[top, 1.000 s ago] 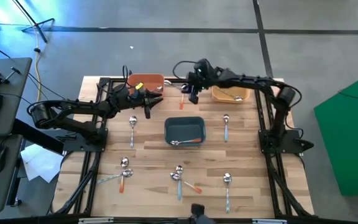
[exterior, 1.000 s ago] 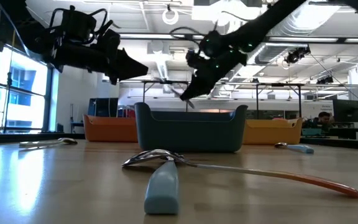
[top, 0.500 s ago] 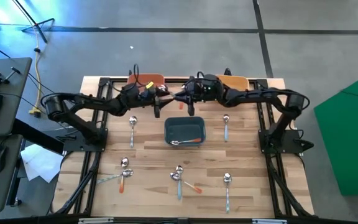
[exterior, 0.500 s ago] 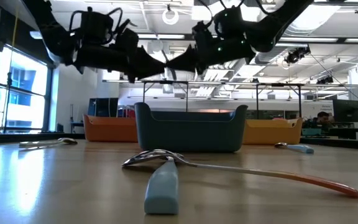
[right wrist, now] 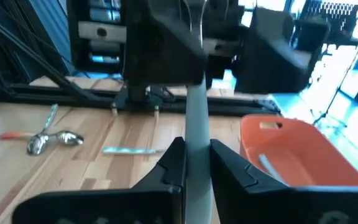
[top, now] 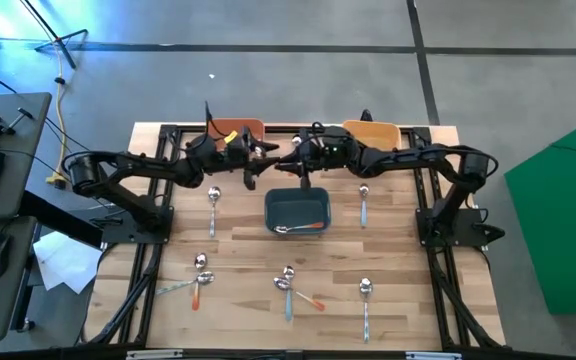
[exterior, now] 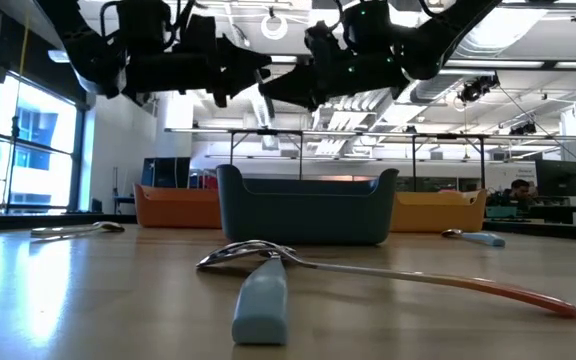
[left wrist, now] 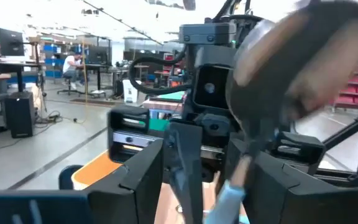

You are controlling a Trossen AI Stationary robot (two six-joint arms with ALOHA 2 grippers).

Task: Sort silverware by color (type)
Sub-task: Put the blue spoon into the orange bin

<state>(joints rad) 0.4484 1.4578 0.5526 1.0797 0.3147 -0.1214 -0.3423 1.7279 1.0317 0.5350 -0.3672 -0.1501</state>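
High over the table's far middle my two grippers meet tip to tip. My right gripper [top: 293, 158] [right wrist: 196, 163] is shut on a spoon with a light blue handle [right wrist: 196, 106]. The spoon's metal bowl [left wrist: 297, 62] reaches in between the fingers of my left gripper [top: 268, 153] [left wrist: 219, 186]. That gripper is open, with one finger on each side of the spoon. Whether they touch it does not show. Below them stands the dark blue bin [top: 298, 195], holding an orange-handled spoon [top: 306, 226]. Other spoons [top: 213, 196] [top: 363, 200] lie flat on the wood. My right gripper pinches the spoon's light blue handle [right wrist: 196, 146] between its two fingers. It comes in about level from the table's right, and the handle runs straight out past the fingertips. The spoon is lifted clear of the table, its bowl end toward my left gripper.
An orange bin [top: 236, 128] and a yellow bin [top: 373, 130] stand at the far edge. More spoons lie near the front: [top: 200, 265], [top: 286, 282], [top: 365, 292]. In the low view a blue-handled spoon [exterior: 260, 300] lies crossed with an orange-handled one [exterior: 508, 293].
My right gripper has swung from over the yellow bin's side toward the table's left. It has tipped up from slanting down to about level, carrying the spoon. My left gripper has gone right and a little up to meet it, and the spoon's bowl end now lies between its fingers.
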